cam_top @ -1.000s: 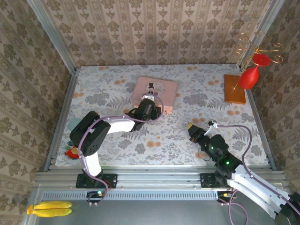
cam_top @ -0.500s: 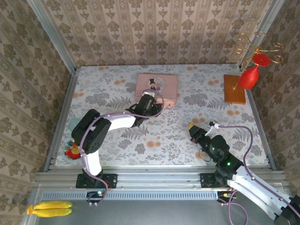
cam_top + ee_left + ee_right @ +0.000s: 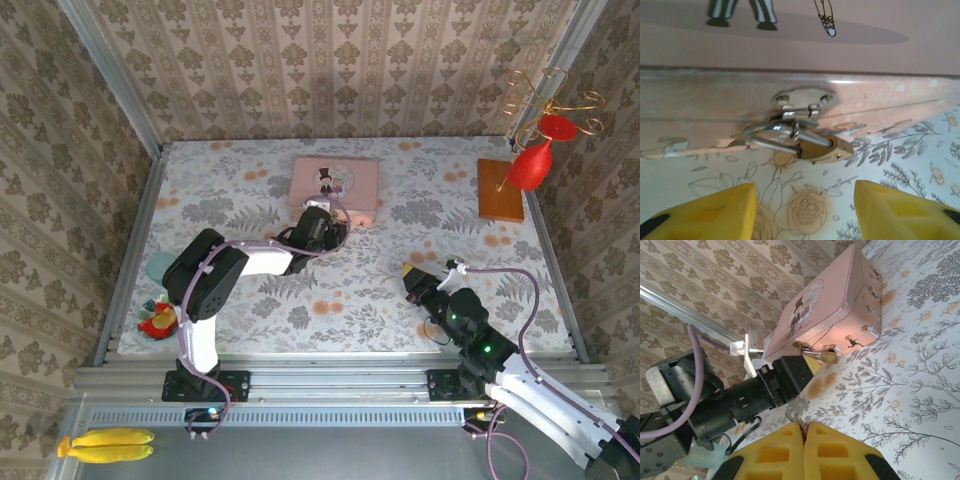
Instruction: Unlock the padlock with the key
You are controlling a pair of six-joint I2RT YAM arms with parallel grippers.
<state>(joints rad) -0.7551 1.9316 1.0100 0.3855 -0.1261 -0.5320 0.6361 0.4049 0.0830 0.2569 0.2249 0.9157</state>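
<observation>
The small brass padlock (image 3: 824,149) lies on the cloth against the front wall of the pink tin (image 3: 800,50), its silver shackle (image 3: 781,135) threaded through the tin's hasp. My left gripper (image 3: 805,200) is open just short of it, with one yellow finger on each side and nothing between them. In the right wrist view the padlock (image 3: 829,357) hangs at the tin's (image 3: 830,305) lower edge, beside the left arm's black wrist. My right gripper (image 3: 804,429) is shut on the key (image 3: 799,421), whose metal tip pokes out between the pads. It hovers well to the right of the tin (image 3: 333,183).
A wooden block (image 3: 499,190) with a gold wire stand and red ornaments (image 3: 535,160) sits at the far right. A teal disc and a small red toy (image 3: 155,320) lie at the left edge. Metal rails border the floral cloth.
The pink tin has slid toward the far wall and squared up, and my left gripper followed it. The right arm has stayed put.
</observation>
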